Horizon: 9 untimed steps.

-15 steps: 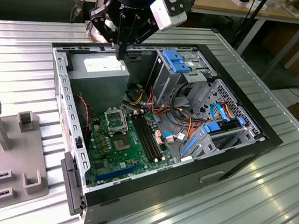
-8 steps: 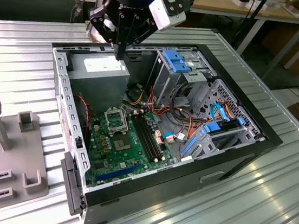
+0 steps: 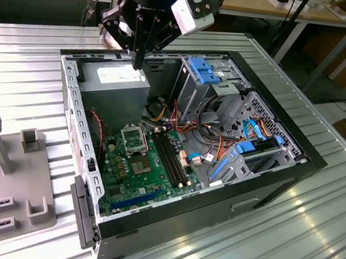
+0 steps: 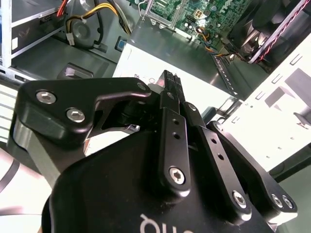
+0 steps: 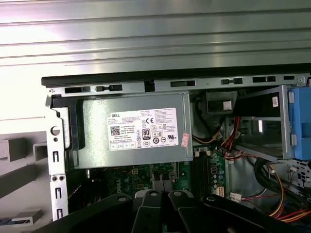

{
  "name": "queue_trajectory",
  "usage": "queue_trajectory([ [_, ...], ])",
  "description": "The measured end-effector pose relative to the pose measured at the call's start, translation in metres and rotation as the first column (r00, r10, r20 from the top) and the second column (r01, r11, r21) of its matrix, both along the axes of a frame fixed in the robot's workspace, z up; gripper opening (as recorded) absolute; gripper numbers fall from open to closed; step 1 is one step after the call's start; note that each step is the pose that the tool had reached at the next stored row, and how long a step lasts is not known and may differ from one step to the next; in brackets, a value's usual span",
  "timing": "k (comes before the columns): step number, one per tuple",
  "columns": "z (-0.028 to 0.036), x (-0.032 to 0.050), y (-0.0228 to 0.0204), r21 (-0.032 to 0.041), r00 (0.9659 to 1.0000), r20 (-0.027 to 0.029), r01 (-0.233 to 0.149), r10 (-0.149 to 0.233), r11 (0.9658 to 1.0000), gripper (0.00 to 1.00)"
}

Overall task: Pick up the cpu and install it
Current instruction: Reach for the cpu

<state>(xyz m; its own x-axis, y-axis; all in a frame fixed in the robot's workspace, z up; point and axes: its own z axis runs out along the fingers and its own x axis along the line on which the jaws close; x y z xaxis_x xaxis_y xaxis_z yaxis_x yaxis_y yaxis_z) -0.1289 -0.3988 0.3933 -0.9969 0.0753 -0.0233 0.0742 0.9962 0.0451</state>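
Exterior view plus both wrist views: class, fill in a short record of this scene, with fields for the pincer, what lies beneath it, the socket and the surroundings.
pincer: pincer shut, hanging above the power supply; it does not grip the cpu
beneath: grey box with a white label, inside the open computer case
socket: black square-framed socket on the green board, apart from the pincer
surroundings: case lies on a ribbed metal table; grey fixture at the exterior view's left
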Motion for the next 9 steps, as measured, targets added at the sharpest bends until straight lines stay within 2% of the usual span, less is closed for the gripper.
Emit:
queue_trajectory([
  [9,0.0,-0.0021,0.0,0.0,1.0,0.0,0.0,0.0,1.0,0.11],
])
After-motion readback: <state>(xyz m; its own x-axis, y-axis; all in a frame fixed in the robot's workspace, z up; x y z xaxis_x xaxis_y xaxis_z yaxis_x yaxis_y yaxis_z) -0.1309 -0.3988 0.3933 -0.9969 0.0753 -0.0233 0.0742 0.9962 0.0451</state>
